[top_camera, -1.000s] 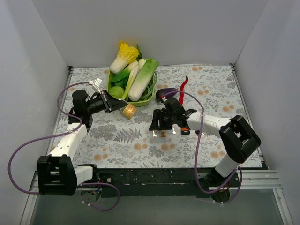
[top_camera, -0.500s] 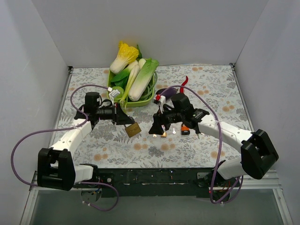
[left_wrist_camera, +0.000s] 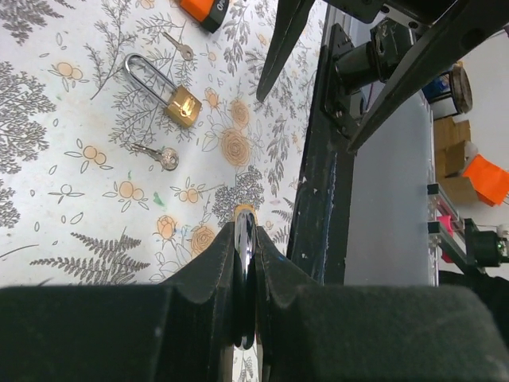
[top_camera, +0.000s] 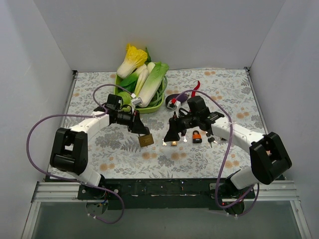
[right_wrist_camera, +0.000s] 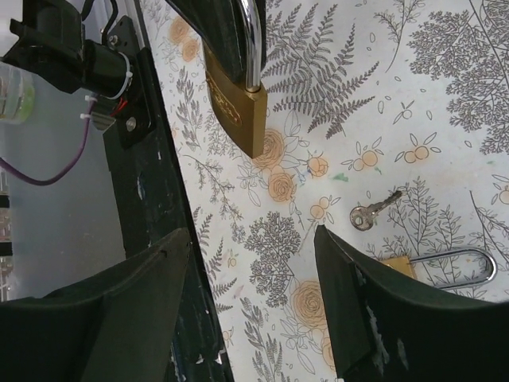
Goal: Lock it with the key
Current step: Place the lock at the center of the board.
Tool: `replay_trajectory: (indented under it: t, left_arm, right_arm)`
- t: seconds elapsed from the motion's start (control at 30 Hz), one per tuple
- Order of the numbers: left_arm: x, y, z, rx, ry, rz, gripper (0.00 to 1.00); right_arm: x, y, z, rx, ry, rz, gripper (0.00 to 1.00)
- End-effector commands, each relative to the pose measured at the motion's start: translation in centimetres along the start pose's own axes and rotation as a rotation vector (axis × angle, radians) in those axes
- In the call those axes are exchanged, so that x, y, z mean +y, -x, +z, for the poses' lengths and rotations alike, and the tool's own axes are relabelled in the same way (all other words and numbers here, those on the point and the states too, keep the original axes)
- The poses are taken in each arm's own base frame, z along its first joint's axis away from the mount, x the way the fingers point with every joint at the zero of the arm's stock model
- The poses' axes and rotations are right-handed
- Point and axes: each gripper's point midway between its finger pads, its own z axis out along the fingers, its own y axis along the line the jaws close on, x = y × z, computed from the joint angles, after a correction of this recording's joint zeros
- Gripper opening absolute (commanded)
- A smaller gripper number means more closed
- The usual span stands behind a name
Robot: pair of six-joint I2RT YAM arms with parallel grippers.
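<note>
While the left gripper (top_camera: 138, 128) pinches the steel shackle of a large brass padlock (top_camera: 146, 140), its fingers (left_wrist_camera: 203, 270) are pressed together on the bar, and the lock body hangs below them over the floral tablecloth (top_camera: 219, 94). In the left wrist view only the top edge of that body shows beyond the fingertips. The right gripper (top_camera: 174, 135) is spread wide with nothing between its fingers (right_wrist_camera: 111, 318). It points more sideways than down, just beside the held padlock but apart from it. Below and ahead of the right gripper lies a small brass padlock (right_wrist_camera: 445, 267) with its shackle flat on the cloth. A key (right_wrist_camera: 374, 211) rests close to it, between the small lock and the hanging one. From the left gripper both lie ahead on the cloth – small lock (left_wrist_camera: 176, 94), key (left_wrist_camera: 159, 155) – and a second key (left_wrist_camera: 179, 48) lies farther on, near an orange object (left_wrist_camera: 203, 8). Neither gripper touches either key. Behind the left gripper, at the far side of the table, stands a green basket (top_camera: 158, 103) heaped with leafy vegetables, and an eggplant (top_camera: 177, 98) and a red chili (top_camera: 195, 89) lie behind the right gripper.
</note>
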Motion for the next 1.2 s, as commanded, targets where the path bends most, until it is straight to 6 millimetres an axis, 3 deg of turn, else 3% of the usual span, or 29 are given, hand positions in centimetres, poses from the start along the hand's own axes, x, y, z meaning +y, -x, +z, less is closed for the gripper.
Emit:
replay_trajectory:
  t: [0.0,0.13,0.17,0.23,0.27,0.33,0.4,0.63,0.77,0.93,1.17]
  left_arm:
    - [-2.7,2.5,-0.2,-0.025,-0.112,0.036,0.00]
    - [-2.0,4.4,-0.2,-0.108,0.013,-0.106,0.00]
    - [-2.0,5.6,-0.3,-0.158,0.041,-0.185,0.00]
    - [-1.5,6.2,-0.4,-0.202,0.090,-0.265,0.00]
    - [-1.3,6.4,-0.2,-0.204,0.095,-0.306,0.00]
    - [-1.2,6.1,0.3,-0.188,0.088,-0.401,0.00]
    - [-1.3,5.9,0.5,-0.175,0.090,-0.443,0.00]
    - [-2.5,6.0,0.7,-0.173,0.075,-0.417,0.00]
    - [-3.0,5.8,0.8,-0.171,0.056,-0.415,0.00]
    - [-3.9,5.5,0.5,-0.171,0.035,-0.391,0.00]
    - [-4.4,5.2,0.5,-0.164,0.013,-0.369,0.00]
  right_arm:
    - [0.8,2.4,0.0,-0.075,0.017,-0.025,0.73]
    - [-1.8,4.8,0.0,-0.149,-0.221,0.039,0.74]
    - [-1.1,5.1,0.5,-0.139,-0.234,0.055,0.74]
    - [-0.9,5.4,1.2,-0.145,-0.273,0.036,0.85]
    - [0.3,5.3,2.2,-0.141,-0.273,0.042,0.88]
    - [-0.6,6.4,2.6,-0.165,-0.419,0.059,0.89]
    - [0.3,6.9,3.8,-0.153,-0.416,0.046,0.92]
    - [0.1,7.9,5.8,-0.148,-0.471,-0.011,0.92]
    - [-0.7,7.1,6.7,-0.106,-0.544,-0.046,0.92]
    - [-1.8,6.5,6.2,-0.095,-0.624,-0.065,0.93]
    - [-1.2,6.0,6.0,-0.078,-0.585,-0.080,0.95]
